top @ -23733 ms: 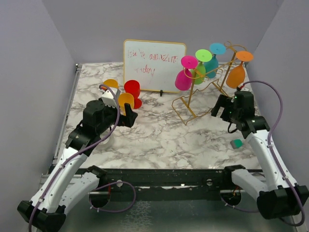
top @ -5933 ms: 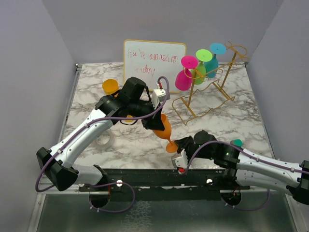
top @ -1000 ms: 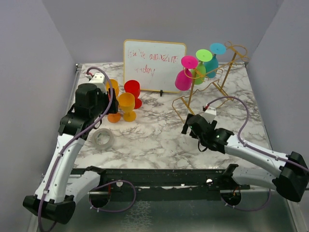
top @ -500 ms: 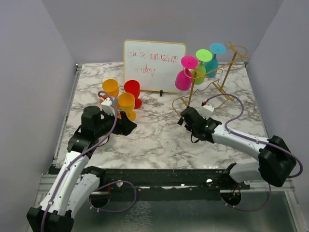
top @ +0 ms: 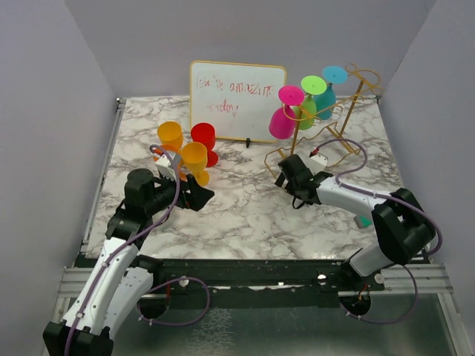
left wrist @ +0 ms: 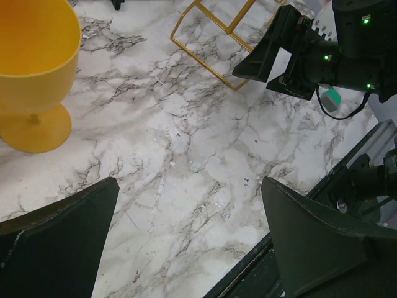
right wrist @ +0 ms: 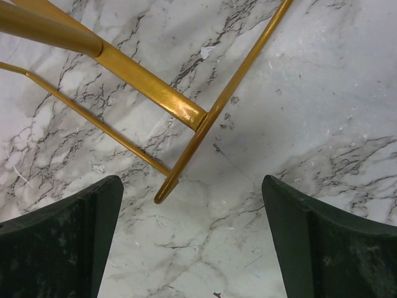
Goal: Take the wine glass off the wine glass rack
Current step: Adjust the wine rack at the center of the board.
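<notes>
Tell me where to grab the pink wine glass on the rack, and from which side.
Likely best: grip the pink wine glass by its bowl, from the near side, with the open right end effector. It hangs upside down on the wine glass rack, foot above the rails, so the bowl hangs free facing the arms. The green glass crowds its far right side.

my left arm [top: 111, 256] and right arm [top: 346, 196] are smooth white shells with black joints and black wrists. a thin purple cable [top: 179, 182] loops along each one. small green lights [left wrist: 366, 20] glow on the right wrist. my jaws are dark and wedge-shaped, with dusty, scuffed faces.
</notes>
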`<state>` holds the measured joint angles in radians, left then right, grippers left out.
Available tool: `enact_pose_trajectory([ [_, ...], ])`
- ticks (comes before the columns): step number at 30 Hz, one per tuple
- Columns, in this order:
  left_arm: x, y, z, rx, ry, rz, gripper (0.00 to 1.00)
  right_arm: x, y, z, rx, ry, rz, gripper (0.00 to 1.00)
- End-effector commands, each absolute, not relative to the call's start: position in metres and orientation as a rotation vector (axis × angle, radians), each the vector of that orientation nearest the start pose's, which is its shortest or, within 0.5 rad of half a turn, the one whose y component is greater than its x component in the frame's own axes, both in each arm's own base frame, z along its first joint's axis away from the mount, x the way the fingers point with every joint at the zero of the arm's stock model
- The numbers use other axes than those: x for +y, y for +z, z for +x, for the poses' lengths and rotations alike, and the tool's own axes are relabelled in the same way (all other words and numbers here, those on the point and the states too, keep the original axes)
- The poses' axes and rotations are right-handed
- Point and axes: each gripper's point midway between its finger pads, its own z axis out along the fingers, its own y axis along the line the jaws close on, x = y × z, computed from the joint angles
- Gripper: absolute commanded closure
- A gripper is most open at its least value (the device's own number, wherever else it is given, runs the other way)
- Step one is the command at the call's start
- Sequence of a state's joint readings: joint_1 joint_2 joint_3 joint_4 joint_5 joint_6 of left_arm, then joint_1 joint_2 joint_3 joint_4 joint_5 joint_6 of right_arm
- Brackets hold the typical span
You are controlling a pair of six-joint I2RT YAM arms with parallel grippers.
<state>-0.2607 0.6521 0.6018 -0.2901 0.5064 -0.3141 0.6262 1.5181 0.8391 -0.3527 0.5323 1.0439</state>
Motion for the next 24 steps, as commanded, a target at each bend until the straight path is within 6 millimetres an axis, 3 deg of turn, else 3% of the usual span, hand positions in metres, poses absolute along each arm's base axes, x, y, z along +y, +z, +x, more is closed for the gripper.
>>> enact_pose_trajectory([
  [1,-0.159,0.212,0.224,1.931,-0.864,0.302,0.01,0.16,0.046,0.314,2.342,0.062,0.655,0.0],
  [12,-0.158,0.207,0.226,1.953,-0.862,0.287,0.01,0.106,0.039,0.296,2.332,0.0,0.729,0.0],
  [24,-0.158,0.202,0.227,1.975,-0.864,0.275,0.01,0.042,0.04,0.28,2.29,-0.05,0.921,0.0],
])
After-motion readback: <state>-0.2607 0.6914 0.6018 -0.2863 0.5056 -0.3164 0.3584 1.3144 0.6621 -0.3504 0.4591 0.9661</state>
